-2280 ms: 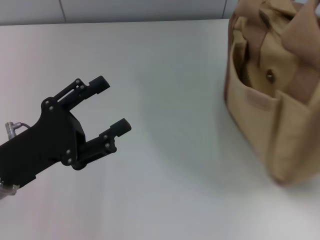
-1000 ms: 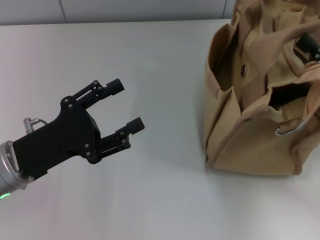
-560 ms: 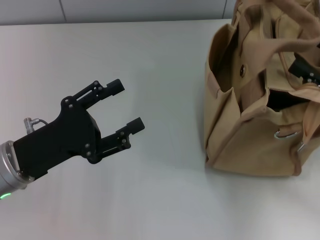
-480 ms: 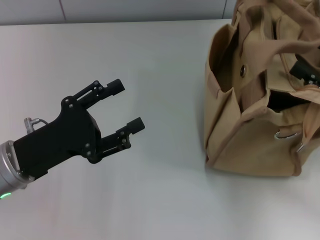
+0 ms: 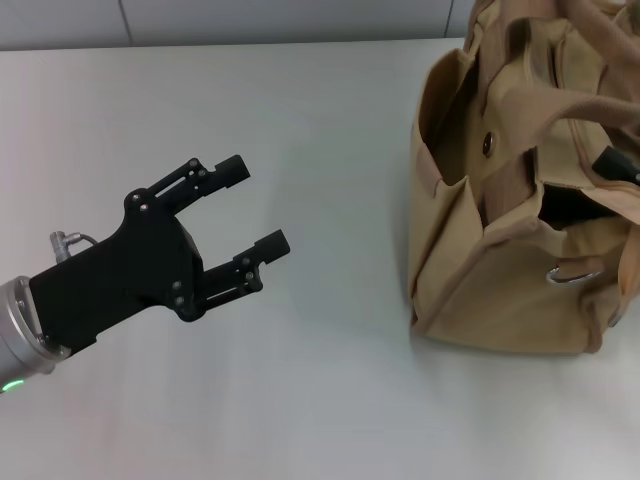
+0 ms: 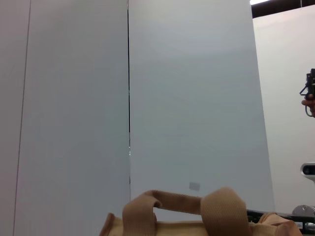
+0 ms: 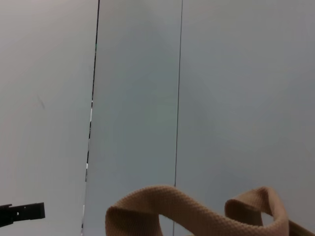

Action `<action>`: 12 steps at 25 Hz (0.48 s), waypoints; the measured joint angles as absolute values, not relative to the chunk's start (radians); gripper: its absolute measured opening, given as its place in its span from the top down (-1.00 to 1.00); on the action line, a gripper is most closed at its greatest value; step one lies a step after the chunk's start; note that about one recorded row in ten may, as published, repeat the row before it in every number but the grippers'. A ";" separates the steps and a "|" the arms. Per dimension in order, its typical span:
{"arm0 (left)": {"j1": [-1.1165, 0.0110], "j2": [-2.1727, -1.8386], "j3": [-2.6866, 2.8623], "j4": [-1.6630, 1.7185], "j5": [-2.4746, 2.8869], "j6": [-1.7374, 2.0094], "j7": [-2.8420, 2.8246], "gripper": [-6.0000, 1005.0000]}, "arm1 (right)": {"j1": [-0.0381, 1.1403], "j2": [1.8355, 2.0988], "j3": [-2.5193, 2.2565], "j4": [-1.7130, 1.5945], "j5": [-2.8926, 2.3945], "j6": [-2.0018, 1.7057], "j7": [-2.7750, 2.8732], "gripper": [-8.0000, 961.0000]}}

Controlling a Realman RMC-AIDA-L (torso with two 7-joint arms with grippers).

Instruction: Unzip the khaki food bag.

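The khaki food bag (image 5: 500, 290) stands on the white table at the right, with its snap pocket (image 5: 488, 144) facing left and its handles up. A dark gap (image 5: 568, 206) shows along its top. My left gripper (image 5: 260, 200) is open and empty, hovering over the table well left of the bag. A black part of my right gripper (image 5: 616, 164) shows at the right edge, under a handle at the bag's top. The bag's handles also show in the left wrist view (image 6: 187, 209) and the right wrist view (image 7: 197, 211).
The white table (image 5: 330, 130) runs between my left gripper and the bag. A grey wall band (image 5: 250, 20) lies along the far edge. A metal ring (image 5: 570, 272) hangs on the bag's near side.
The bag shifted left and turned early on. The black part of my right gripper has come into view at the picture's right edge. The left gripper barely moved.
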State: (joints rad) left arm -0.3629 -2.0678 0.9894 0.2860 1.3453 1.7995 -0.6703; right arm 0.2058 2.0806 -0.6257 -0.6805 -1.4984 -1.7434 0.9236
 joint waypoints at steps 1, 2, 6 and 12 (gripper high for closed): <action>-0.365 -2.068 0.989 0.286 1.345 1.796 -0.670 -0.57 | 0.205 2.081 -0.626 -0.676 -1.499 -1.744 0.913 -0.66; -0.366 -2.068 0.989 0.286 1.345 1.796 -0.670 -0.57 | 0.203 2.081 -0.626 -0.672 -1.499 -1.747 0.898 -0.66; -0.367 -2.068 0.989 0.285 1.345 1.796 -0.670 -0.57 | 0.198 2.082 -0.623 -0.640 -1.493 -1.753 0.847 -0.66; -0.367 -2.068 0.991 0.285 1.345 1.792 -0.671 -0.57 | 0.204 2.083 -0.560 -0.587 -1.488 -1.753 0.802 -0.66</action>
